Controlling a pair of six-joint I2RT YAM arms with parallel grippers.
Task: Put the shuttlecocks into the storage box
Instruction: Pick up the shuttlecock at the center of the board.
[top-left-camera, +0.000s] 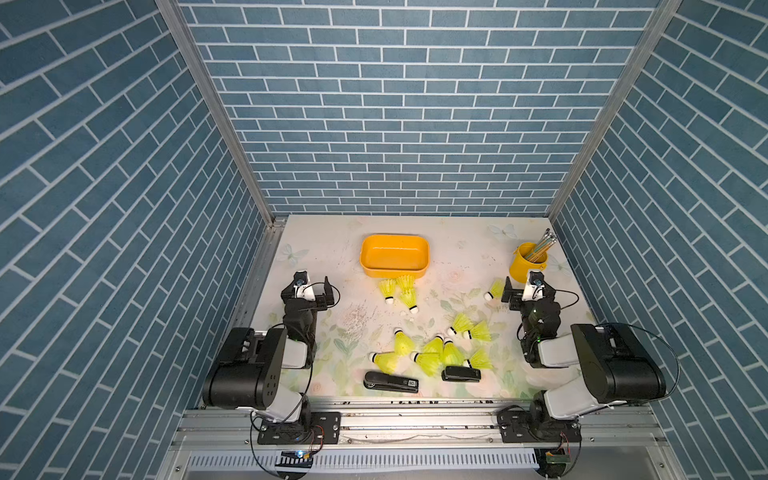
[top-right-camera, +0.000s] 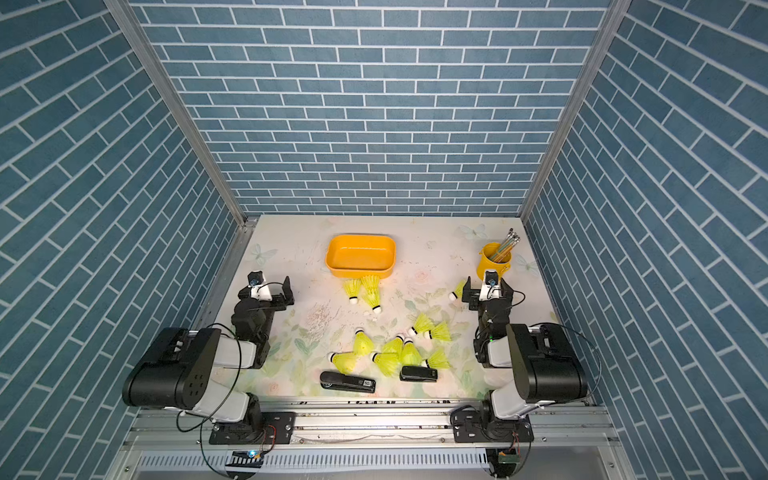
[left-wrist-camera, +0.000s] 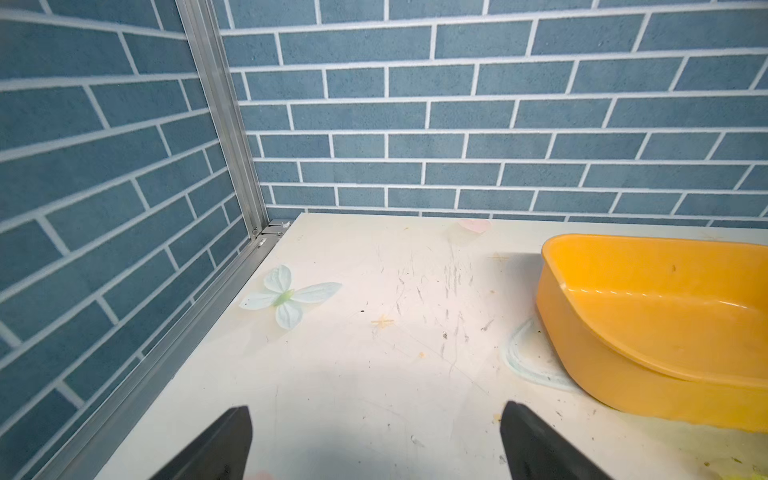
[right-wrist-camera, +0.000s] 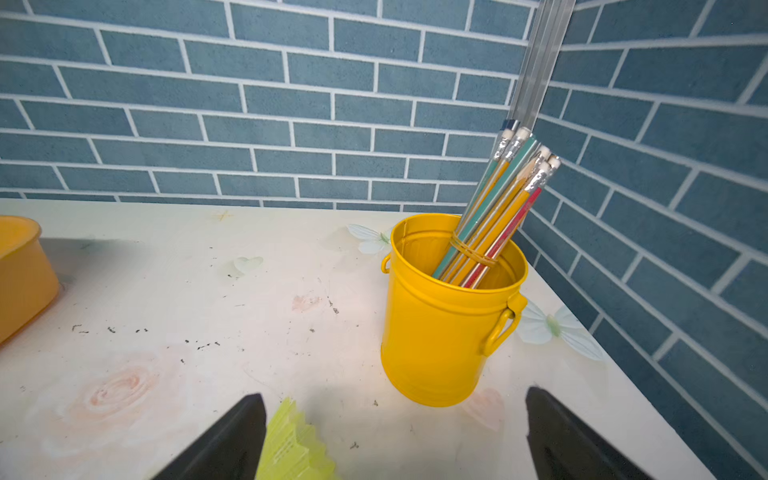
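Note:
The storage box (top-left-camera: 394, 272), a shallow yellow-orange tub, stands empty at the back centre of the table in both top views (top-right-camera: 360, 272). Neon shuttlecocks lie loose on the table: three just in front of the box (top-left-camera: 399, 291), two right of centre (top-left-camera: 469, 329), several in a front cluster (top-left-camera: 428, 353). One shuttlecock (top-left-camera: 494, 289) lies beside my right gripper (top-left-camera: 528, 286); its skirt (right-wrist-camera: 291, 444) shows between the open jaws, close to one finger. My left gripper (top-left-camera: 311, 283) stands open over bare table (left-wrist-camera: 376, 409), left of the box (left-wrist-camera: 648, 374).
A small yellow bucket cup (top-left-camera: 528, 268) with pencils stands at the back right, just beyond the right gripper (right-wrist-camera: 395, 395). Two black staplers (top-left-camera: 390, 381) (top-left-camera: 461, 373) lie near the front edge by the shuttlecock cluster. Brick-pattern walls enclose three sides.

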